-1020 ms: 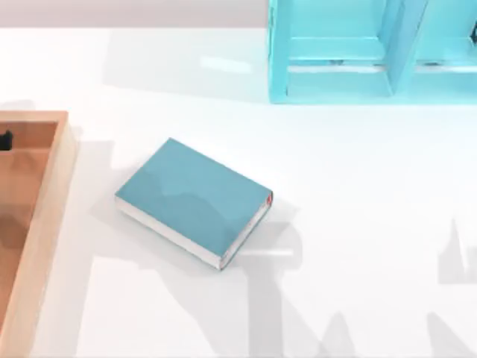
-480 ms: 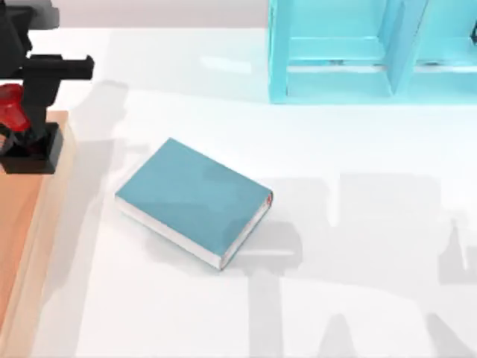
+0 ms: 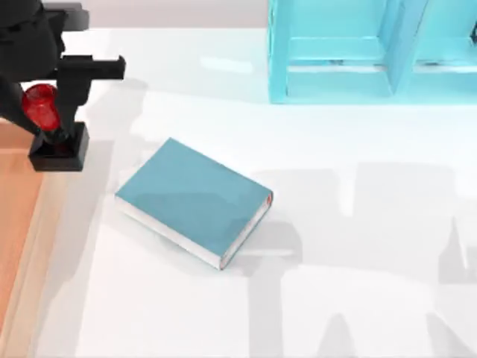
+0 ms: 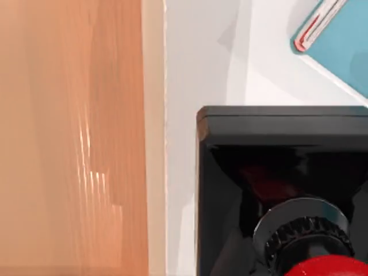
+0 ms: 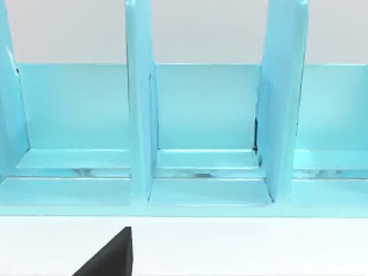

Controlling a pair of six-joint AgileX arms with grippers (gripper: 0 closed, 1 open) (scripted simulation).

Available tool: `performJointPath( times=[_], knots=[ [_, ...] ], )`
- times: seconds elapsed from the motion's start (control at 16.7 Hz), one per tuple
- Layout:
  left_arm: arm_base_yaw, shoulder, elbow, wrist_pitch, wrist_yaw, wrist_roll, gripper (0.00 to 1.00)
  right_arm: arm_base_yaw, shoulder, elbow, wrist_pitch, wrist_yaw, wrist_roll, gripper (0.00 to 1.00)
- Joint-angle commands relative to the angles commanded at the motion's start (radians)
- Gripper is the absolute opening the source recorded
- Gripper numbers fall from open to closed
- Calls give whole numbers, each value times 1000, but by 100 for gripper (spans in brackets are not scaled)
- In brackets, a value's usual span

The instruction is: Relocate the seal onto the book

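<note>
1. Landmark: the book point(image 3: 194, 200), teal cover, lying flat on the white counter point(image 3: 358, 224), turned at an angle; red mark at its right corner.
2. Left hand point(image 3: 46, 104) is up and to the left of the book, well apart from it, above the edge of the wooden tray point(image 3: 19, 216).
3. Left hand is closed around the red knob of the seal point(image 3: 52, 127); the seal's black square base hangs below the fingers, slightly tilted.
4. Left wrist view: seal base point(image 4: 276, 172) seen from above, with counter and tray wall point(image 4: 152, 115) beneath it; a corner of the book point(image 4: 339, 34) lies farther off.
5. Light-blue shelf point(image 3: 358, 52) stands behind the book, toward the right.
6. Right wrist view faces the shelf point(image 5: 201, 115); cannot tell the state of the right hand.
</note>
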Motion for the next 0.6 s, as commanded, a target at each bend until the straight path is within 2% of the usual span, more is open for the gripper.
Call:
performJointPath(
  times=[0.36, 0.6],
  knots=[
    [-248, 214, 85, 136, 2, -234, 0, 0, 0, 0, 0, 0, 0, 100],
    [-302, 263, 102, 172, 3, -288, 0, 0, 0, 0, 0, 0, 0, 100]
  ],
)
